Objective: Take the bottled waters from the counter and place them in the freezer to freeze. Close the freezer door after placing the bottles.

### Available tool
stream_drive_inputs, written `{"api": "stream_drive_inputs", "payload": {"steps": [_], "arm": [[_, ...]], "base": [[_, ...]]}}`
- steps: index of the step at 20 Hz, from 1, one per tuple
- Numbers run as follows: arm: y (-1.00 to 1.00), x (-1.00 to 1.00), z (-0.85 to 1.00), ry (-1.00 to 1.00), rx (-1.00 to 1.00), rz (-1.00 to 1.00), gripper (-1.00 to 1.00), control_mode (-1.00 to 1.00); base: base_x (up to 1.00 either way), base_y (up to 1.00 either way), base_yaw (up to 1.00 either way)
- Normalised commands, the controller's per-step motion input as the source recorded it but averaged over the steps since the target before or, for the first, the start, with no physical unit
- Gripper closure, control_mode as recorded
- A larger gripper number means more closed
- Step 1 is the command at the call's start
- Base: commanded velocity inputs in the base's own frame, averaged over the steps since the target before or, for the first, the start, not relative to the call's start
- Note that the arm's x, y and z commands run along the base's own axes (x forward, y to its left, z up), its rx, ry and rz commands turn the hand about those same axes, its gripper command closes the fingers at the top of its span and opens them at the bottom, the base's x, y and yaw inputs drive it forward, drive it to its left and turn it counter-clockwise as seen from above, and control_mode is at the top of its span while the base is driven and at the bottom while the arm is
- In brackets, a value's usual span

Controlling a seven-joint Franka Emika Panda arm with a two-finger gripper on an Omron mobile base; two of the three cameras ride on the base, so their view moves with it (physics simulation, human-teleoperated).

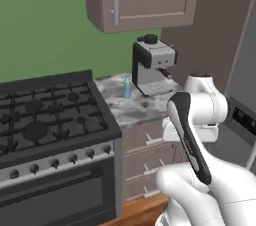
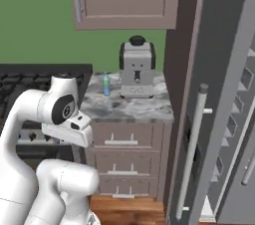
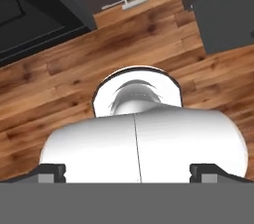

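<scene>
On the counter (image 2: 124,107), teal bottle (image 2: 106,85), well apart from wide-open end effector (image 3: 128,172).

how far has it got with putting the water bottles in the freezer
Done: the freezer door already stands open. In hand: nothing; the open gripper points down at the wood floor, empty. Left: a teal bottle stands on the counter beside the coffee machine; I can't spot the second. Bottles in, then door shut.

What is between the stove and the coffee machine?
A small teal bottle stands on the counter between the stove and the coffee machine, nearer the machine. Both base views show it.
</scene>
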Motion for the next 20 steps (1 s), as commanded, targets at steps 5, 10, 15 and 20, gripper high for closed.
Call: {"api": "stream_drive_inputs", "payload": {"steps": [5,10,15,20], "arm": [[0.0,0.0,0.0,0.0,0.0,0.0,-1.0,1.0],[0.0,0.0,0.0,0.0,0.0,0.0,-1.0,1.0],[0.0,0.0,0.0,0.0,0.0,0.0,-1.0,1.0],[0.0,0.0,0.0,0.0,0.0,0.0,-1.0,1.0]], "base": [[0.36,0.83,-0.25],[0.39,0.3,-0.11],[0.38,0.41,-0.07],[0.17,0.46,-0.01]]}}
